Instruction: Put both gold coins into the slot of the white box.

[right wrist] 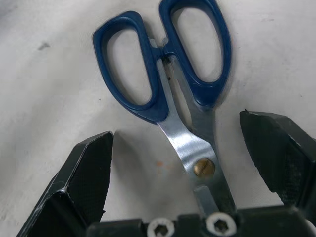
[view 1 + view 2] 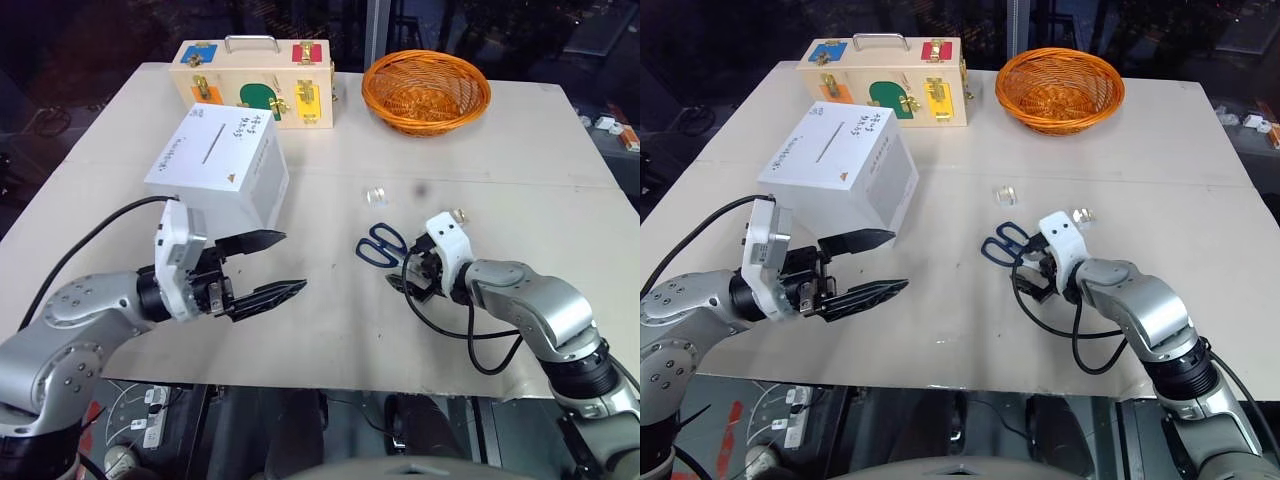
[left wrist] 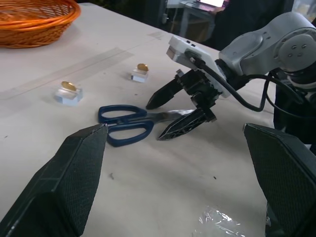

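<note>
Straddling blades of blue-handled steel scissors (image 1: 168, 89), right claw (image 2: 408, 280) wide open, low over tabletop (image 2: 330, 320). Left claw (image 2: 268, 266) open beside white cardboard box (image 2: 220, 165). Two gold coins (image 3: 68, 86) (image 3: 142, 66) on clear blocks nr scissors.

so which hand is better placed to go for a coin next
Right, probably. The right hand hangs open over the scissors, with the two gold coins on clear blocks just beyond. The left hand, also open, sits by the white box, farther from both.
</note>
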`<state>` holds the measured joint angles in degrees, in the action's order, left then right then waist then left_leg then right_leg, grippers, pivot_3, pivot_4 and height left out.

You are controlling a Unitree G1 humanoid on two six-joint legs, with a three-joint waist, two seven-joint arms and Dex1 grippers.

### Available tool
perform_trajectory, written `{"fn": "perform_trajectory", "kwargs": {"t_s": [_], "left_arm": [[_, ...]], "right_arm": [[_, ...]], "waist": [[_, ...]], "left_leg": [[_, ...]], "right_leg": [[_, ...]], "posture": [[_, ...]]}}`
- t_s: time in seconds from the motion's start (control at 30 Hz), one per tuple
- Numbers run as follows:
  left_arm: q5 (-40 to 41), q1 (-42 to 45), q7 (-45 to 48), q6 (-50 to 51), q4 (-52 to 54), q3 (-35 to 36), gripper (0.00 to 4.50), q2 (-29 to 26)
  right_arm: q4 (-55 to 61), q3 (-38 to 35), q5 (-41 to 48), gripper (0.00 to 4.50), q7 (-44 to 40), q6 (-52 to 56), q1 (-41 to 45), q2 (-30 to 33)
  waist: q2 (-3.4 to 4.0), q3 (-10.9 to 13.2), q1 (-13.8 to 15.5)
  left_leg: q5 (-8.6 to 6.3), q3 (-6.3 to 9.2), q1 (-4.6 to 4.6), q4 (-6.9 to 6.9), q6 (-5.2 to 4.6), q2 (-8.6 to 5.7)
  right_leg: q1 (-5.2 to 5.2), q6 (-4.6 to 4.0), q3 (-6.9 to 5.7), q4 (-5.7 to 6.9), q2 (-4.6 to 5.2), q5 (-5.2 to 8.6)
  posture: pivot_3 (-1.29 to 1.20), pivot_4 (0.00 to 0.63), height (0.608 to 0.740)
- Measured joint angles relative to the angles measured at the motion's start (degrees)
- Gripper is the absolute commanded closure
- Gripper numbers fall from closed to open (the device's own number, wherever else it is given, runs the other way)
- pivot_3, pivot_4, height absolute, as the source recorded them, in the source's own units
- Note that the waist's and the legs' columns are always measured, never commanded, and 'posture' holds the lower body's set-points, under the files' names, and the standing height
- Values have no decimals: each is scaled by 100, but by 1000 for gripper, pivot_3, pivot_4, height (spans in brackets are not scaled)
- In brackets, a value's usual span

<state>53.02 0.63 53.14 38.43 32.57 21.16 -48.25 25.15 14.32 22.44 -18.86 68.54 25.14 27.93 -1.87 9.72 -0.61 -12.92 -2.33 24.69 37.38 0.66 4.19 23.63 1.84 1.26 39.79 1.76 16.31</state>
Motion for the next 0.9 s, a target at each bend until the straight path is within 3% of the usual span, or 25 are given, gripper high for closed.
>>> {"fn": "perform_trajectory", "kwargs": {"t_s": [0.13,0.33,0.37,0.57,0.77,0.87,0.9], "left_arm": [[3,-52,-73,-5,12,54,0,1],[-6,1,-45,-58,5,23,0,3],[-16,42,-26,-79,-15,-7,0,4],[-76,335,124,-172,-175,-378,0,74],[-245,758,368,-291,-536,-862,0,243],[-379,884,459,-393,-704,-1049,0,315],[-421,946,489,-405,-756,-1102,0,361]], "right_arm": [[74,-37,-20,1376,-103,9,-93,189],[109,-328,-69,4079,-159,-48,-453,274],[235,-435,-34,4241,-196,-37,-574,333],[1452,-1969,557,4242,-394,275,-2136,392],[2613,-4217,812,4242,-311,867,-3414,211],[2673,-4419,665,4242,-163,1034,-3733,257],[2600,-4403,608,3742,-99,1067,-3733,267]], "waist": [[-3,-4,-7],[-22,-28,17],[-25,-31,27],[-25,-31,145],[-14,-32,110],[-14,-33,51],[-15,-33,24]], "left_leg": [[0,0,-2,2,0,0],[0,5,-2,2,0,0],[0,5,-2,2,0,-1],[0,16,1,2,0,-2],[0,12,-8,3,0,0],[1,13,-11,3,0,2],[1,12,-12,3,0,2]], "right_leg": [[-2,0,1,0,-1,0],[-7,0,-4,-3,0,0],[-8,0,-4,-4,0,0],[-12,0,-14,-7,-1,1],[-13,2,-6,-2,-7,2],[-14,3,-3,-1,-12,2],[-14,3,-2,-1,-12,2]], "posture": [[0,150,726],[0,150,726],[0,150,726],[0,150,726],[0,150,726],[0,150,726],[0,150,726]]}}
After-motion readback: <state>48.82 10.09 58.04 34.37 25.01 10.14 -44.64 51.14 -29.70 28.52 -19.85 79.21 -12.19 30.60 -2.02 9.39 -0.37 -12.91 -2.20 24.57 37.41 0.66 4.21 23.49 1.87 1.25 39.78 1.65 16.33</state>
